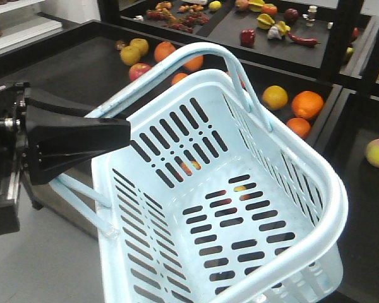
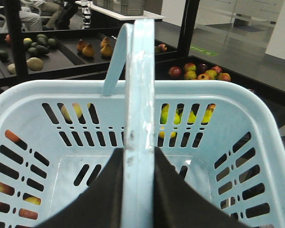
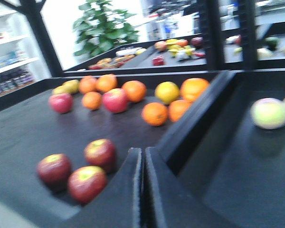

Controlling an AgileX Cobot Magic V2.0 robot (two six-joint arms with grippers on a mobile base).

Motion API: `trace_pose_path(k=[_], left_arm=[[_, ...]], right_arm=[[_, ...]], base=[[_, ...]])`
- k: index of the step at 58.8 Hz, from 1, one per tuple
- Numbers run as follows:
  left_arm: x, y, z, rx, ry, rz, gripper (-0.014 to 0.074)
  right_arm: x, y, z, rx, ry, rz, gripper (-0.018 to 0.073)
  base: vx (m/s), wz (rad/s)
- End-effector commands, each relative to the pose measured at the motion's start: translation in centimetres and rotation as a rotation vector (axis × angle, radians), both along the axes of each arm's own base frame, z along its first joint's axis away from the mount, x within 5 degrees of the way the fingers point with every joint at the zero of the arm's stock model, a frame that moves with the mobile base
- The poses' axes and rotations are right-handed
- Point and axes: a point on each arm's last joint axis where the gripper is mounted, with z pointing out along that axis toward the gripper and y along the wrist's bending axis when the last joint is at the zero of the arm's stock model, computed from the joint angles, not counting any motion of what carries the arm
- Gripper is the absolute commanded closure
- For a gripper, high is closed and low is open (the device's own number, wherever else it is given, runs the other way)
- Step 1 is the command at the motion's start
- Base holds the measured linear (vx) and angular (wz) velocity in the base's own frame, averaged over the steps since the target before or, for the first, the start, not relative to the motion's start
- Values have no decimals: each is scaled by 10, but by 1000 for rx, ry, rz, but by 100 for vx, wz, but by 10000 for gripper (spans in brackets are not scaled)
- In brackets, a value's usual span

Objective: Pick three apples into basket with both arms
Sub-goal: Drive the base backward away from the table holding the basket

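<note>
The basket [image 2: 209, 89] holds nothing; fruit shows only through its slots. The left hand [image 2: 138, 154] pinches one hoop handle [image 2: 140, 85] between its black fingers, the basket hanging tilted ahead of and below it. The right hand [image 3: 142, 190] points forward, nearly level, fingers pressed together on nothing, low over the black bench [image 3: 28, 133]. Three apples [image 3: 100, 153] [image 3: 54, 168] [image 3: 87, 183] lie clustered just left of its fingertips; oranges [image 3: 155, 114] sit farther ahead.

Basket [image 1: 331, 189]: smooth glossy pale-blue plastic, handle [image 2: 139, 95] scuffed. Apples [image 3: 87, 183]: shiny waxy skin. Counter [image 3: 23, 133]: matt black. Left pincer [image 2: 141, 194]: matt black plastic.
</note>
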Motion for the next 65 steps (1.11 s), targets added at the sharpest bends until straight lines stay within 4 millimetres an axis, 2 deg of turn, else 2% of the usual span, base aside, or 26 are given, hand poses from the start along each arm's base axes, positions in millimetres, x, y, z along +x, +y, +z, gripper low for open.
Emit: trace_pose_path(k=[1,65], left_arm=[[-5,2,12,0,-53,25,602],[-5,2,12,0,-53,25,602]], right_arm=[[0,1,3,-23,-72,5,564],[0,1,3,-23,-72,5,564]], base=[[-16,51],[-16,55]])
